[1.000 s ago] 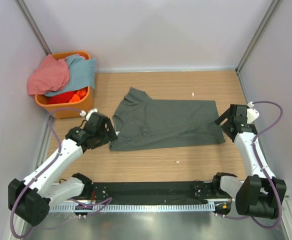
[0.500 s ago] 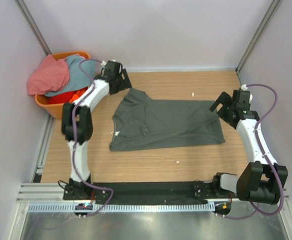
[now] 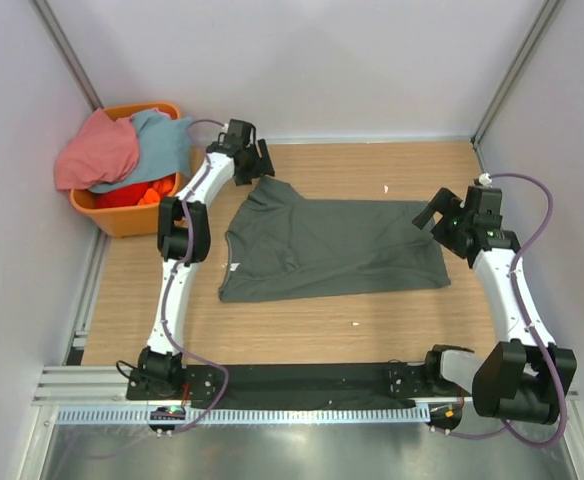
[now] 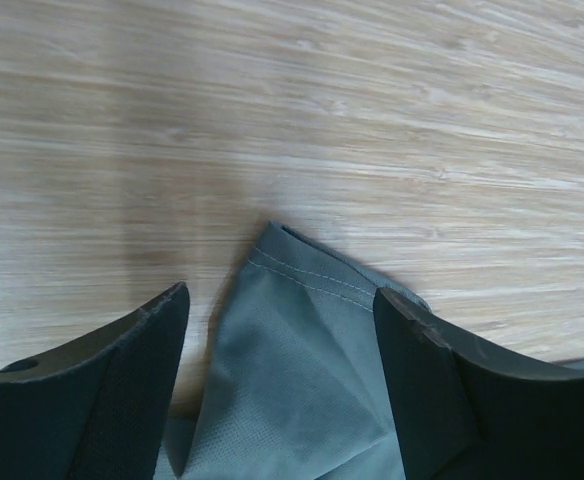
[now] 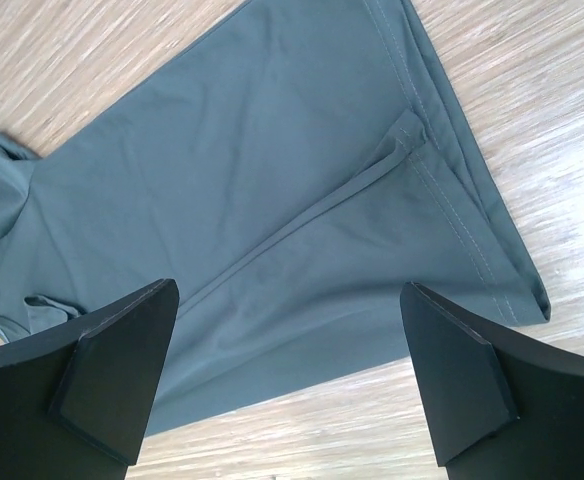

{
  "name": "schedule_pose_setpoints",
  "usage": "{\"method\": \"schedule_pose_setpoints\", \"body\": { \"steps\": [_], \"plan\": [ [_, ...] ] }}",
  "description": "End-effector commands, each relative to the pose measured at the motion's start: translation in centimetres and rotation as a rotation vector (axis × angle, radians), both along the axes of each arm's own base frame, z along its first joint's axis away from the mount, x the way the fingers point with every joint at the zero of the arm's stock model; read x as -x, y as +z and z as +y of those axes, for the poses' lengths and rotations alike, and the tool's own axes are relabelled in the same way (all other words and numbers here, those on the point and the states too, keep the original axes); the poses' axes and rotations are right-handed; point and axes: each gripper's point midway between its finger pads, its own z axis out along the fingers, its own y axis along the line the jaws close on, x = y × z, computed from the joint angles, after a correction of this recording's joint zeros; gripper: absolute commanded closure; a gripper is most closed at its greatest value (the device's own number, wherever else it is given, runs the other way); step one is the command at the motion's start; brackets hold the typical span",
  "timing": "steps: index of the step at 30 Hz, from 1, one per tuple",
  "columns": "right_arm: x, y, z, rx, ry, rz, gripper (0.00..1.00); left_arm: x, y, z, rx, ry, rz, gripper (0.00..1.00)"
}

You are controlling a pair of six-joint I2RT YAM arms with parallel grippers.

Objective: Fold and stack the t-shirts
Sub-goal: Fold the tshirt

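Dark grey t-shirt (image 3: 332,245) lying on your bench (image 3: 302,325), your left gripper (image 3: 257,164) hanging over a stitched corner, fingers apart, right gripper (image 3: 434,214) hanging over the hem, fingers apart.

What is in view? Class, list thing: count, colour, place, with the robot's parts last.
dark grey t-shirt: one, grey, flat mid-table.
salmon-pink t-shirt: one, pink, heaped on the basket.
light blue t-shirt: one, blue, also on the basket.
basket: one, orange, far left corner.
red items: count unclear, red, inside basket.
white specks: two, white, on the table.
left gripper: one, black, open at grey shirt's sleeve.
right gripper: one, black, open over its hem.
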Motion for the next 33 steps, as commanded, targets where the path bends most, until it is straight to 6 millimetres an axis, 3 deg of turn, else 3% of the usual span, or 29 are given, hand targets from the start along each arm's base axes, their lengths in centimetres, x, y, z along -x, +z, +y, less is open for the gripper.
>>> {"method": "schedule_pose_setpoints", "body": {
  "steps": [1,9,11,12,13,14,17,18,19,23,24,26,27,28,31,32,33],
  "plan": [
    [-0.7,0.5,0.3,0.005,0.027,-0.029,0.00,0.0,-0.2,-0.5,0.066,0.007,0.015,0.27],
    [-1.6,-2.2,-0.5,0.012,-0.013,0.029,0.00,-0.1,-3.1,-1.9,0.138,0.000,0.059,0.43],
    [-2.4,-2.9,-0.5,0.007,-0.023,0.053,0.01,-0.2,-3.3,-2.1,0.144,-0.007,0.057,0.55],
    [-3.0,-2.4,-0.8,0.011,-0.031,0.041,0.01,-0.2,-3.4,-2.2,0.149,-0.013,0.056,0.61],
    [-3.5,-2.4,-0.9,0.013,-0.037,0.042,0.01,-0.3,-3.3,-2.2,0.151,-0.014,0.053,0.75],
    [-3.9,-2.9,-1.2,0.019,-0.053,0.061,0.01,-0.5,-3.1,-2.2,0.155,-0.015,0.046,0.81],
    [-6.4,-1.7,-1.9,0.033,-0.067,0.037,0.00,-0.6,-2.1,-2.7,0.179,-0.029,0.035,0.95],
    [-7.2,-3.0,-2.3,0.043,-0.077,0.075,0.00,-0.7,-1.3,-2.7,0.182,-0.029,0.024,0.97],
    [-8.6,-2.0,-2.8,0.054,-0.080,0.050,0.00,-0.7,-0.9,-2.7,0.186,-0.029,0.019,1.00],
    [-13.1,-3.5,-4.6,0.057,-0.091,0.088,0.02,-0.2,1.1,-2.1,0.173,-0.012,0.005,1.00],
    [-14.0,-3.7,-5.0,0.065,-0.086,0.087,0.03,-0.2,2.6,-2.0,0.172,-0.006,-0.016,1.00],
    [-16.0,-5.0,-6.6,0.106,-0.129,0.123,0.08,0.4,3.2,-1.6,0.166,0.017,-0.010,1.00],
    [-17.2,-4.9,-6.8,0.112,-0.128,0.115,0.10,0.5,4.6,-1.6,0.179,0.017,-0.028,1.00],
    [-17.7,-6.9,-7.0,0.115,-0.132,0.153,0.11,1.0,4.4,-1.5,0.179,0.019,-0.017,1.00],
    [-19.8,-8.1,-7.4,0.120,-0.121,0.163,0.20,1.4,5.4,-1.6,0.186,0.013,-0.022,1.00],
    [-20.0,-10.0,-7.7,0.125,-0.121,0.203,0.26,1.5,5.5,-1.5,0.183,0.014,-0.022,1.00],
    [-20.7,-9.7,-8.0,0.135,-0.130,0.194,0.28,1.7,5.7,-1.5,0.188,0.011,-0.020,1.00]
  ]
}}
